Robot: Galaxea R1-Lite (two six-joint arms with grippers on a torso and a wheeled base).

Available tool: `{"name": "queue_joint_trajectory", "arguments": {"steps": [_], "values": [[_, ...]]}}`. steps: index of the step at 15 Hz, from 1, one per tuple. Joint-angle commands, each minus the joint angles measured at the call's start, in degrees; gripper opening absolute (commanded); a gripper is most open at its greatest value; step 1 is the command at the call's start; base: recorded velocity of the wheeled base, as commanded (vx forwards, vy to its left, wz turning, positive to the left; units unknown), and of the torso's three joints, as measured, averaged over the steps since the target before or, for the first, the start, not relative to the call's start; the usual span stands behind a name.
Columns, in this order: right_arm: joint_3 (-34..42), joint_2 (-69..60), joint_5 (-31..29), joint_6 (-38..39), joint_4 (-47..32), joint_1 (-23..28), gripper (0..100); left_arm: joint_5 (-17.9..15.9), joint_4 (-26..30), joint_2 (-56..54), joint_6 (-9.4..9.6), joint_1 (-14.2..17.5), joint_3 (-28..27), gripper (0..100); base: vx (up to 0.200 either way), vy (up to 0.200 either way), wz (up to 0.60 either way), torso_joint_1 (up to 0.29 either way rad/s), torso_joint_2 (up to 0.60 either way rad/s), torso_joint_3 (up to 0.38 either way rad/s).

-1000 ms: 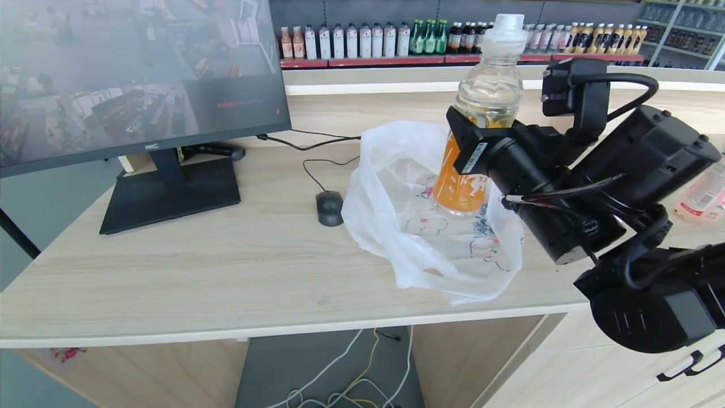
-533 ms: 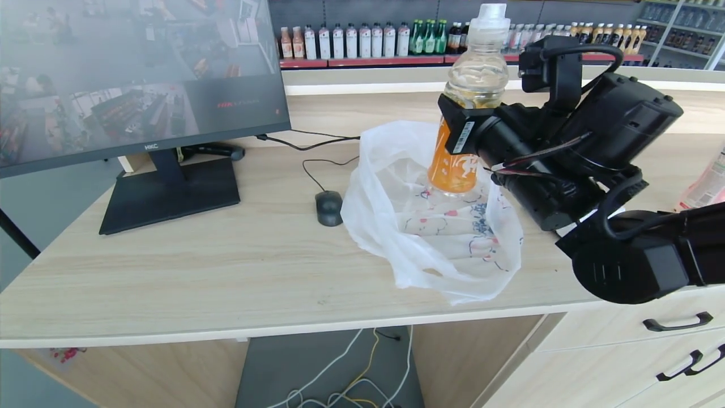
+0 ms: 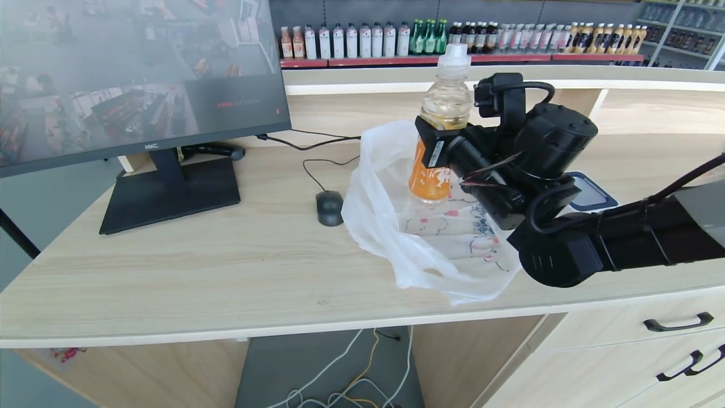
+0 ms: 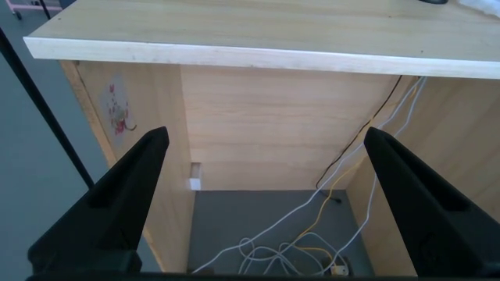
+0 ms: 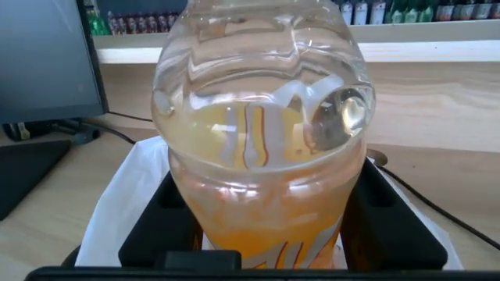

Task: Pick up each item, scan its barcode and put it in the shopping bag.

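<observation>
Pale yellow drink nearly fills the bottle [image 3: 446, 102], which has a clear upper part, a white cap and an orange label. The right gripper [image 3: 437, 146] is clamped on it around the middle, one finger on each side, and holds it upright. The bottle sits over the open mouth of the white bag [image 3: 391, 232]. Its base is low against the bag's far inner wall, but whether it is already inside the rim or just above it cannot be told. The right arm comes in from the right, across the near right part of the bag.

The bag lies slumped on the wooden counter [image 3: 226, 266], right of centre and near the front edge, with a printed pattern showing through the plastic. A black mouse [image 3: 329, 208] rests just left of the bag, its cord running to the far side. A monitor [image 3: 130, 73] stands at the far left on a flat black foot. A small container with a dark blue rim [image 3: 592, 195] lies on the counter to the right, partly behind the arm. Rows of drinks fill a shelf [image 3: 453, 37] far behind the counter.

The left gripper [image 4: 266, 195] hangs below the counter's front edge at the left, jaws spread wide with nothing between them. Loose cables [image 4: 312, 234] trail in the open bay under the counter.
</observation>
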State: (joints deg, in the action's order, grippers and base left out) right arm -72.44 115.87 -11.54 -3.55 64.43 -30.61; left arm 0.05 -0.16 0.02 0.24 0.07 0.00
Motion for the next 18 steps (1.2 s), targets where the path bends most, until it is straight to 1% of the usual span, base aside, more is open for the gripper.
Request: {"name": "queue_joint_trajectory", "arguments": {"steps": [1,6,9,18], "values": [[-2.0,3.3,-0.1,0.0,0.0,0.0,0,0.0,0.0,0.0,0.02,0.0,0.0,100,0.0,0.0,0.0,0.0,0.0,0.0],[-3.2,5.0,-0.1,0.0,0.1,0.0,0,0.0,0.0,0.0,0.02,0.0,0.0,100,0.0,0.0,0.0,0.0,0.0,0.0],[-3.5,6.2,-0.1,1.4,0.2,0.0,0,0.0,0.0,0.0,0.02,0.0,0.0,100,0.0,0.0,0.0,0.0,0.0,0.0],[-3.1,7.7,-0.1,1.4,0.5,-0.2,0,0.0,0.0,0.0,0.02,0.0,0.0,100,0.0,0.0,0.0,0.0,0.0,0.0]]}}
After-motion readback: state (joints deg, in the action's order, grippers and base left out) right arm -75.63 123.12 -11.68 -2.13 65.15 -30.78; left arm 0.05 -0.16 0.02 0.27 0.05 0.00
